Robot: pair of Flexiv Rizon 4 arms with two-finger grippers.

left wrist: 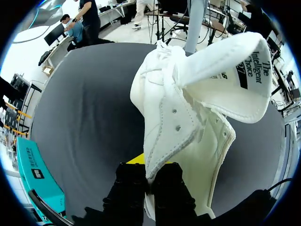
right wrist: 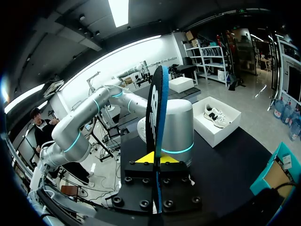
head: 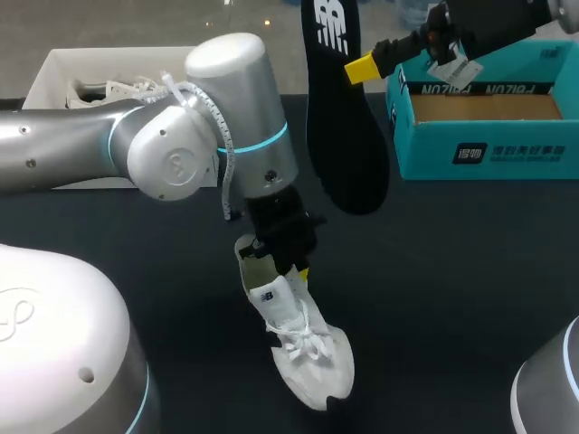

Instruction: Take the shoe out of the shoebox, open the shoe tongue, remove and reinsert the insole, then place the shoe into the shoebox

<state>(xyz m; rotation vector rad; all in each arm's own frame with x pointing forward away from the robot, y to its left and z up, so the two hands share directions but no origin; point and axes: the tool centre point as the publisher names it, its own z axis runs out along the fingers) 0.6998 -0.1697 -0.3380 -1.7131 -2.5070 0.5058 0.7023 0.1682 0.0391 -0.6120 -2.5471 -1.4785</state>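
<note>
A white shoe (head: 303, 348) stands on the dark table, toe toward the front, with its tongue (left wrist: 225, 80) folded out. My left gripper (head: 288, 262) is shut on the shoe's side wall at the collar; in the left wrist view its black fingers (left wrist: 136, 186) pinch that edge. High at the back, my right gripper (head: 362, 68) is shut on the black insole (head: 344, 127), which hangs in the air above the table. In the right wrist view the insole (right wrist: 156, 113) stands edge-on between the yellow tips of the right gripper (right wrist: 153, 160). The open teal shoebox (head: 488, 149) stands at the back right.
A white box (head: 54, 68) holding another shoe (head: 109, 90) stands at the back left, behind my left arm (head: 181, 145). The teal shoebox's edge (left wrist: 33, 174) shows beside my right gripper. Dark table surface (head: 452, 289) lies bare right of the shoe.
</note>
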